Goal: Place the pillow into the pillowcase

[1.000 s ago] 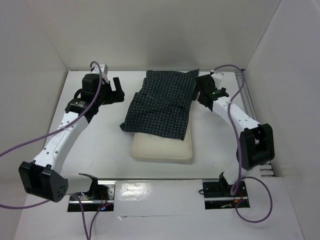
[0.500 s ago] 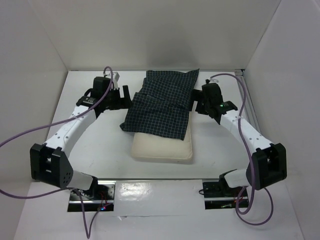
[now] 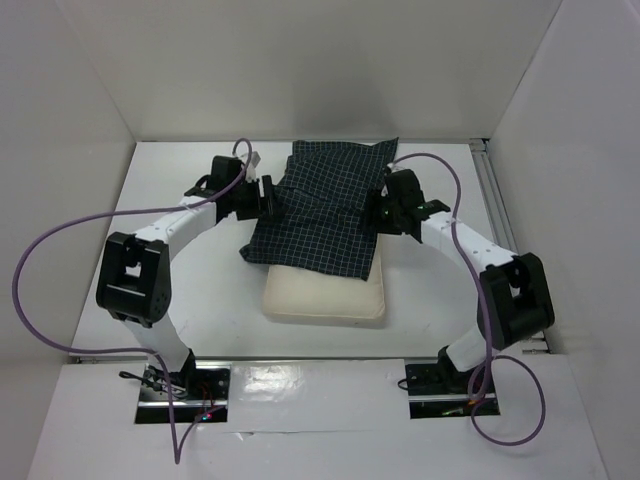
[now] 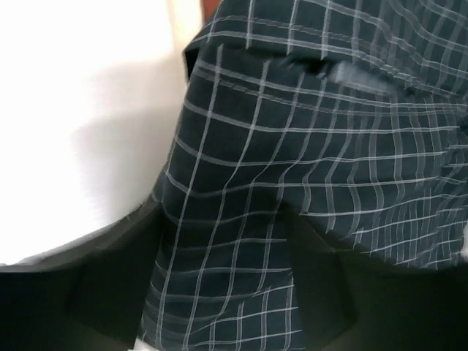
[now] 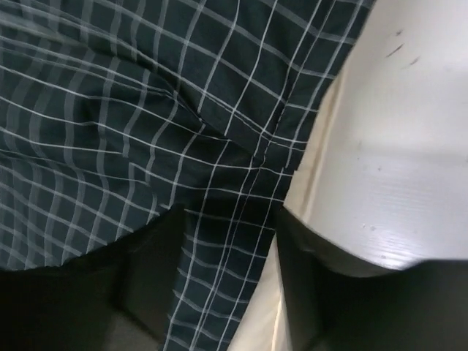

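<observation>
A: Checking top cam: where was everything?

B: Pillowcase [image 3: 325, 205] lay draped over the pillow [image 3: 325, 297], mid-table. Only the pillow's near strip showed bare, so it wasn't inside yet.

A: Grippers?

B: Left gripper [image 3: 268, 196] sat at the case's left edge, right gripper [image 3: 373, 212] at its right edge. Both wrist cams showed fingers [image 4: 102, 285] spread w/ checked cloth between them, nothing pinched.

A: Risks?

B: Prob. closing on both layers at once, which would clamp the mouth shut so the pillow couldn't enter. Couldn't tell which edge was the opening. Also, loose cloth could slip from one side on an uneven lift, or drag the pillow along.
</observation>
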Motion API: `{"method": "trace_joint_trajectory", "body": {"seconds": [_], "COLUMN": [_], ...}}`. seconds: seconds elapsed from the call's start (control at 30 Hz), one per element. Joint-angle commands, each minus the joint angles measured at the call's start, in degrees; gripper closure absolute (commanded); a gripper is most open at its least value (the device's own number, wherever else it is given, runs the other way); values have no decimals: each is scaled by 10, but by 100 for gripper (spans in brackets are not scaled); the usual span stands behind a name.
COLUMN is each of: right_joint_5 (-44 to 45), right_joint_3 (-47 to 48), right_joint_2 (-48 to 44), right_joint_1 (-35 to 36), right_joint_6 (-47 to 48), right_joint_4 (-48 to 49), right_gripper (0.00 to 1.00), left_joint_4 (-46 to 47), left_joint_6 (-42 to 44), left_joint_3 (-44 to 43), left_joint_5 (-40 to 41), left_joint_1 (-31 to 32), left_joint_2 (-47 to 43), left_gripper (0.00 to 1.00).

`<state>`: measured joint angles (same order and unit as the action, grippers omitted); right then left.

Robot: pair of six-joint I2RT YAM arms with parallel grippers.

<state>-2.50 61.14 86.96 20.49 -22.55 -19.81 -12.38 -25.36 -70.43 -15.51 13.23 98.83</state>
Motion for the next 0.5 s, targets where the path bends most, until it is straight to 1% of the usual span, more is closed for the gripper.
{"method": "trace_joint_trajectory", "body": {"seconds": [0.0, 0.03, 0.1, 0.13, 0.17, 0.2, 0.23, 0.3, 0.37, 0.47], "right_joint_5": [-19, -19, -14, -14, -8, -7, -1, 10, 17, 31], "right_joint_3": [7, 17, 22, 22, 27, 28, 33, 51, 70, 122], "right_joint_2": [32, 41, 55, 55, 55, 55, 55, 44, 36, 23], "right_joint_1": [17, 17, 29, 29, 34, 39, 39, 45, 52, 58], "right_joint_6": [6, 6, 6, 6, 6, 6, 6, 6, 13, 20], "right_joint_4": [22, 22, 22, 22, 22, 22, 17, 2, -3, -15], "right_gripper": [44, 53, 57, 63, 75, 82, 90, 100, 100, 100], "left_joint_4": [55, 55, 55, 47, 41, 36, 31, 25, 19, 3], "left_joint_6": [-12, -12, -12, -12, -7, -1, -1, -1, -1, -1], "left_joint_3": [-2, -10, -17, -29, -35, -41, -47, -53, -73, -108], "left_joint_5": [-57, -57, -71, -71, -80, -89, -89, -106, -113, -118], "left_joint_1": [-3, -3, -3, -8, -8, -8, -8, -15, -22, -45], "left_joint_2": [4, 4, 9, 9, 9, 15, 15, 8, -10, -39], "left_gripper": [37, 49, 68, 89, 95, 100, 100, 100, 100, 100]}}
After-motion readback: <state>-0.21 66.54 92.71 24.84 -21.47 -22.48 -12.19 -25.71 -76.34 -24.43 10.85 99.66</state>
